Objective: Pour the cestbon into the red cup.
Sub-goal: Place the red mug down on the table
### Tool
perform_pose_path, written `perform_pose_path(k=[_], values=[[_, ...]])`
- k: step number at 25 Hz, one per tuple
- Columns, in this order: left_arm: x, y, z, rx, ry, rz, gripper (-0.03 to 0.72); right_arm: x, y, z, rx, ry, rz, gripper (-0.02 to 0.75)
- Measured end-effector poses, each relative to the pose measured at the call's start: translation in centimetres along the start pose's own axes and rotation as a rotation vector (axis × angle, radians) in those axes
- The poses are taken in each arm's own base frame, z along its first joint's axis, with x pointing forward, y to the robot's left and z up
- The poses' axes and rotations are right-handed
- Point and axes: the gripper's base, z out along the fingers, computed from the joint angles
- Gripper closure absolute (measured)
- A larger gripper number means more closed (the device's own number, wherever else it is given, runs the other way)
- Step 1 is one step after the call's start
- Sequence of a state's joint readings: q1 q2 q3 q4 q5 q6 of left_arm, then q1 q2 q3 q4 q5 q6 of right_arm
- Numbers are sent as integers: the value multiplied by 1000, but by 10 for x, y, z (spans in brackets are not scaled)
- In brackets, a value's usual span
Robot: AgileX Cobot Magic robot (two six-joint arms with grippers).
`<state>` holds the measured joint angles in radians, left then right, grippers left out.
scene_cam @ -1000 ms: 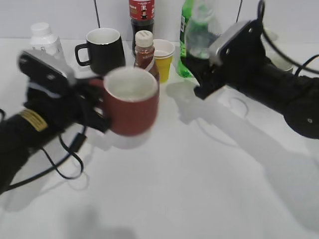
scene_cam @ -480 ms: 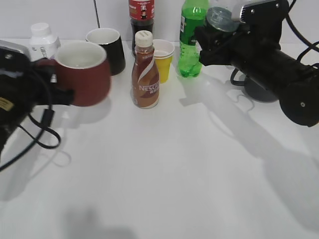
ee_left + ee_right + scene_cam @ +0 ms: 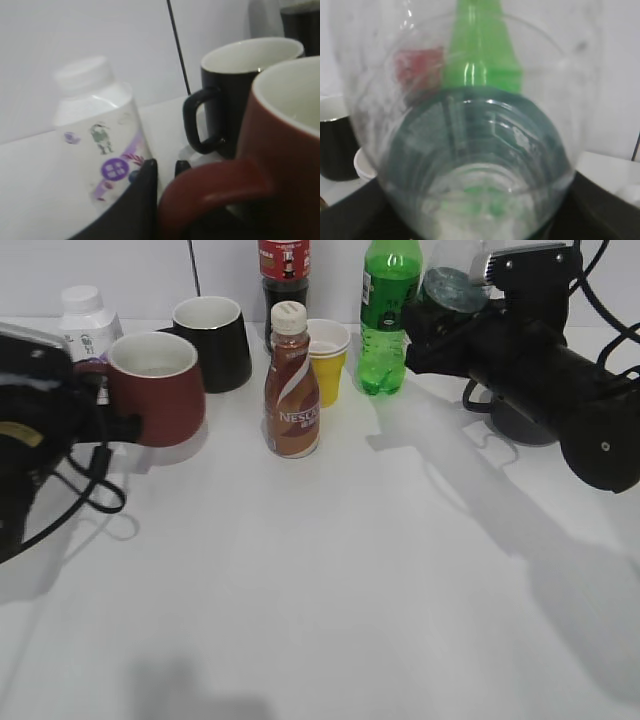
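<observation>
Left gripper [image 3: 100, 420] at frame left, jaws clamped on the red cup [image 3: 155, 388] handle; cup upright by the black mug [image 3: 212, 340]. Right gripper [image 3: 425, 325] upper right, jaws gripping the cestbon [image 3: 452, 285], raised beside the green bottle [image 3: 388, 315].

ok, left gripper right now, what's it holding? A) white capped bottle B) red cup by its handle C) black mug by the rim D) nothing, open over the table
B: the left wrist view shows the left gripper with its fingers closed around the loop handle of the red cup; the black mug and the white capped bottle stand free behind it.
</observation>
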<state>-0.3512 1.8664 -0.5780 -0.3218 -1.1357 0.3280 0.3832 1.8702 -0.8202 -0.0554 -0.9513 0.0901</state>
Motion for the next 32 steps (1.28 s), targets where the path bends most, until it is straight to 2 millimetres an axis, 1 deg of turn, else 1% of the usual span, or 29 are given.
perform_pose_path(k=[3,6,10,14,15,19,21,23,28,32], values=[[4,-7,14,24,-11,12,620,2,0,0,2,21,0,261],[15,-13,23,33,7,-1,620,4,0,0,2,42,-1,261],[30,-17,27,39,48,-54,621,5,0,0,-2,52,-5,261],[33,-17,27,37,44,-69,613,6,1,0,-13,64,-14,261],[33,-18,27,38,39,-71,599,6,2,0,-18,70,-19,261],[32,-17,28,36,27,-79,456,9,3,-1,-34,99,-33,261],[33,-16,26,28,24,-83,405,11,4,0,-50,111,-47,261],[33,-16,21,26,27,-83,381,17,5,1,-61,127,-56,261],[27,-18,4,39,32,-86,368,37,4,8,-65,177,-47,261],[19,-20,-14,47,32,-93,367,54,4,16,-87,209,-58,261]])
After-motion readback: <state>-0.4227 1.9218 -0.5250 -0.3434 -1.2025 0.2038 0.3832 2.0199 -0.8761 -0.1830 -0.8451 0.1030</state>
